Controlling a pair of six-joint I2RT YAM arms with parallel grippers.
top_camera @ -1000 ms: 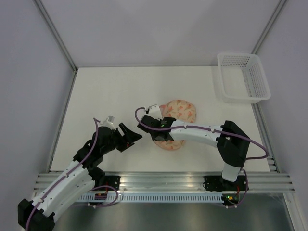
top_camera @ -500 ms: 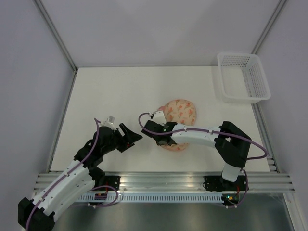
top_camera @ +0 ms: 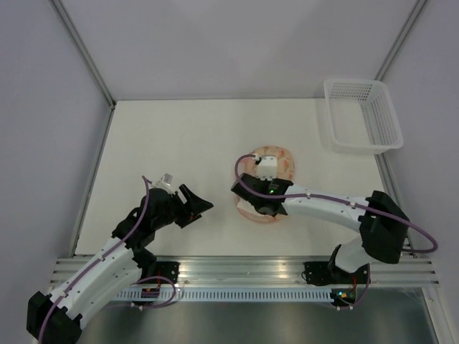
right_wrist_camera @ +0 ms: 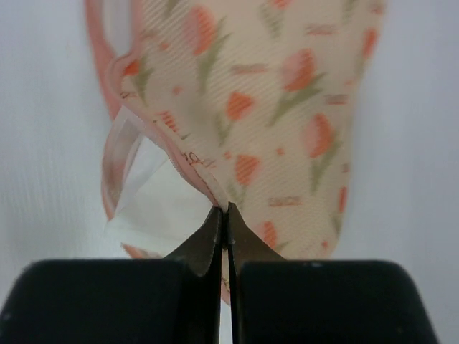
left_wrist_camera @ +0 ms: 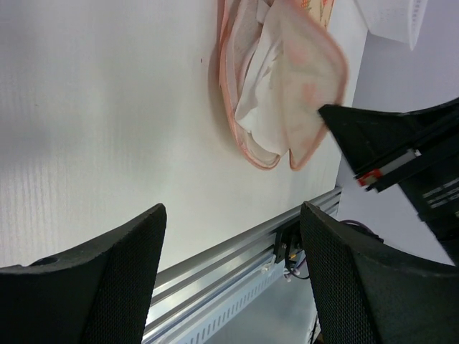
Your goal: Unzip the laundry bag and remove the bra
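The laundry bag point(top_camera: 282, 165), peach with an orange-red tulip print and a pink zipper rim, lies at the table's middle. Its near-left side gapes open. My right gripper point(top_camera: 255, 206) reaches over it and, in the right wrist view, the gripper point(right_wrist_camera: 227, 209) is shut on the pink rim of the printed top flap point(right_wrist_camera: 287, 107), holding it up. The white bra point(right_wrist_camera: 154, 195) shows inside the opening, also visible from the left wrist as white fabric point(left_wrist_camera: 259, 122) between the bag's two halves point(left_wrist_camera: 307, 89). My left gripper point(top_camera: 201, 207) is to the left of the bag, open and empty point(left_wrist_camera: 233, 215).
A white plastic mesh basket point(top_camera: 362, 115) stands at the table's back right corner, its edge point(left_wrist_camera: 391, 14) just in the left wrist view. The aluminium rail point(top_camera: 244, 269) runs along the table's near edge. The right arm's forearm point(top_camera: 323, 206) lies low across the table, right of the bag.
The right gripper has travelled rightward from the bag's left edge onto the bag, its elbow swinging out to the right. The bag's opening gapes wider. The left gripper has barely moved.
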